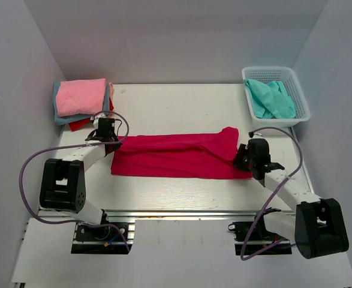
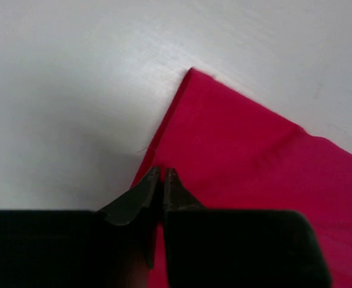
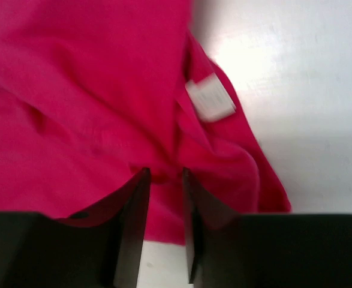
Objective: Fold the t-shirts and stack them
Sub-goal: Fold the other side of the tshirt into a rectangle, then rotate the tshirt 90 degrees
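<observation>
A crimson t-shirt [image 1: 176,157] lies folded into a long band across the middle of the table. My left gripper [image 1: 107,139] is at its left end. In the left wrist view the left gripper [image 2: 162,171] has only a thin slit between its tips and sits on the cloth's [image 2: 247,162] edge near a corner. I see no cloth pinched. My right gripper [image 1: 245,157] is at the band's bunched right end. There the right gripper [image 3: 164,174] stands open over the rumpled cloth [image 3: 86,90], beside a white label [image 3: 210,99]. A stack sits back left: a pink t-shirt [image 1: 81,96] on grey-blue [image 1: 59,115] and red [image 1: 80,125] ones.
A white mesh basket [image 1: 303,107] stands at the back right with a teal t-shirt [image 1: 271,99] in it. White walls close in the table on the left, back and right. A metal rail [image 1: 181,213] runs along the near edge.
</observation>
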Robot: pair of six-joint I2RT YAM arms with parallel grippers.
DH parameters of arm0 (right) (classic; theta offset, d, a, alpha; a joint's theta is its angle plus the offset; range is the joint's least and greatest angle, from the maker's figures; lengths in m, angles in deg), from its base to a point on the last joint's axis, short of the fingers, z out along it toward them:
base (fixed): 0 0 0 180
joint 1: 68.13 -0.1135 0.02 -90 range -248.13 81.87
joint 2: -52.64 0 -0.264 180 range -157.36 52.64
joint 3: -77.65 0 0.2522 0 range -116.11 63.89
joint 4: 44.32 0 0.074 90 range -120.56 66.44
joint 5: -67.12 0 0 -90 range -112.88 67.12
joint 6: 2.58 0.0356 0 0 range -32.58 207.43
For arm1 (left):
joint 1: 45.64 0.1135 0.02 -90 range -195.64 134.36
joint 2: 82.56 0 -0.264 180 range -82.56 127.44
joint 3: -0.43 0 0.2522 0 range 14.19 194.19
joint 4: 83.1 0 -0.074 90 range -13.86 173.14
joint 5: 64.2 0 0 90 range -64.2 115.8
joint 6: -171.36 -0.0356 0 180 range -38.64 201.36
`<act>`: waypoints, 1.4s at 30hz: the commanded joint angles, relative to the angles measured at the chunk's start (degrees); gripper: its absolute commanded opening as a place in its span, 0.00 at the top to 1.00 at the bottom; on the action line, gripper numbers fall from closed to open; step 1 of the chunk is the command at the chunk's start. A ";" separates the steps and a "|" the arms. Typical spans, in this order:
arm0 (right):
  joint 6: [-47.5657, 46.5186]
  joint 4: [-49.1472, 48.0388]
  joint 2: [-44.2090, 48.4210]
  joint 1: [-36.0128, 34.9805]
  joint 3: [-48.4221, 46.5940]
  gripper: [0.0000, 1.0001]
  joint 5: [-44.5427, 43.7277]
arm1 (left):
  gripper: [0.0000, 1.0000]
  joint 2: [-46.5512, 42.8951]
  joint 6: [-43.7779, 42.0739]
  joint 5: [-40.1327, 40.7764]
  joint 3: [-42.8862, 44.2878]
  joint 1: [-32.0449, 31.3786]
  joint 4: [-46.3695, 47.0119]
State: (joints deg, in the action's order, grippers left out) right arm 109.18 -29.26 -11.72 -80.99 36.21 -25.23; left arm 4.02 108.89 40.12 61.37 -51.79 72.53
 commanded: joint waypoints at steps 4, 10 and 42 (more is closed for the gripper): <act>4.61 5.90 5.55 0.03 0.27 0.39 -4.77 | 0.13 0.60 11.39 7.45 1.41 0.44 -14.05; -1.28 6.00 9.95 0.12 -5.53 0.10 -3.28 | 0.00 -1.50 15.45 9.94 8.89 0.44 -21.03; 15.97 6.13 -64.06 -0.06 -59.11 0.10 20.70 | 0.00 2.01 4.73 -30.67 -6.84 -10.54 -21.81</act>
State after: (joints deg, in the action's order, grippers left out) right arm 127.70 -30.33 -66.56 -80.67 -14.76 -9.25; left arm 5.12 114.16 16.71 58.92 -59.46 65.77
